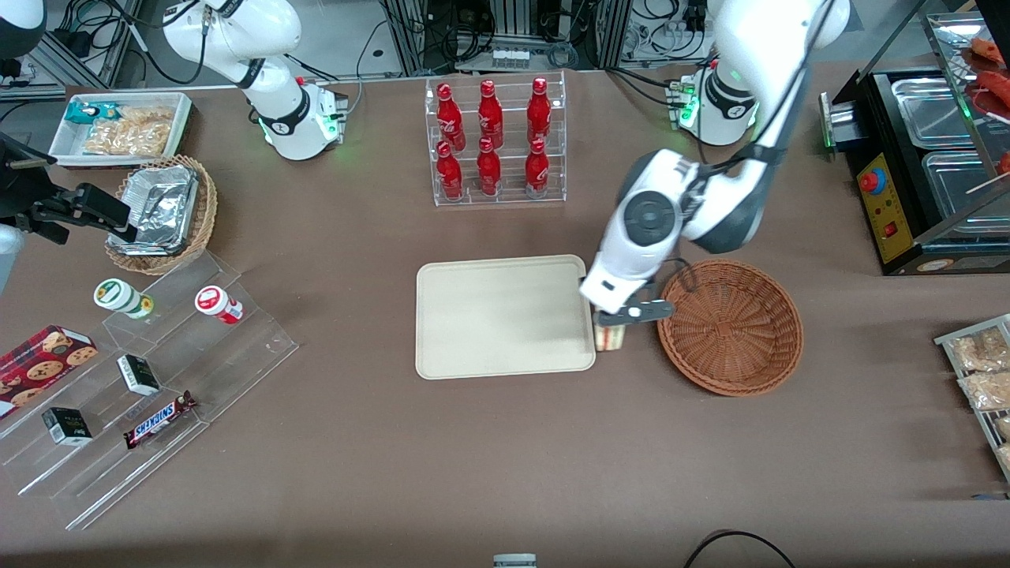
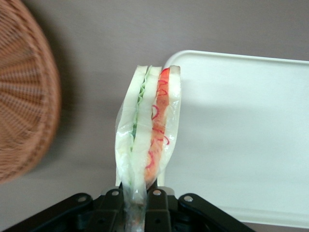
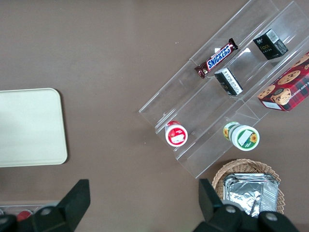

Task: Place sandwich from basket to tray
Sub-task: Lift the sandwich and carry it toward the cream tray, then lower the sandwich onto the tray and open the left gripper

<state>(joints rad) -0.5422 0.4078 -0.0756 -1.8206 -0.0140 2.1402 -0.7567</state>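
Note:
My left gripper (image 1: 611,322) hangs between the reddish-brown wicker basket (image 1: 732,325) and the cream tray (image 1: 505,315), just off the tray's edge nearest the basket. It is shut on the sandwich (image 2: 147,130), a plastic-wrapped wedge of white bread with green and red filling; the fingers (image 2: 157,200) pinch the wrapper's end. The sandwich (image 1: 609,337) hangs below the gripper above the brown table. In the left wrist view the basket (image 2: 24,96) lies to one side of the sandwich and the tray (image 2: 241,135) to the other. The basket holds nothing.
A clear rack of red bottles (image 1: 495,142) stands farther from the front camera than the tray. Toward the parked arm's end lie a foil-lined basket (image 1: 162,213), a white snack bin (image 1: 122,126) and a clear stepped stand (image 1: 150,379) with snacks. A black food warmer (image 1: 923,173) stands at the working arm's end.

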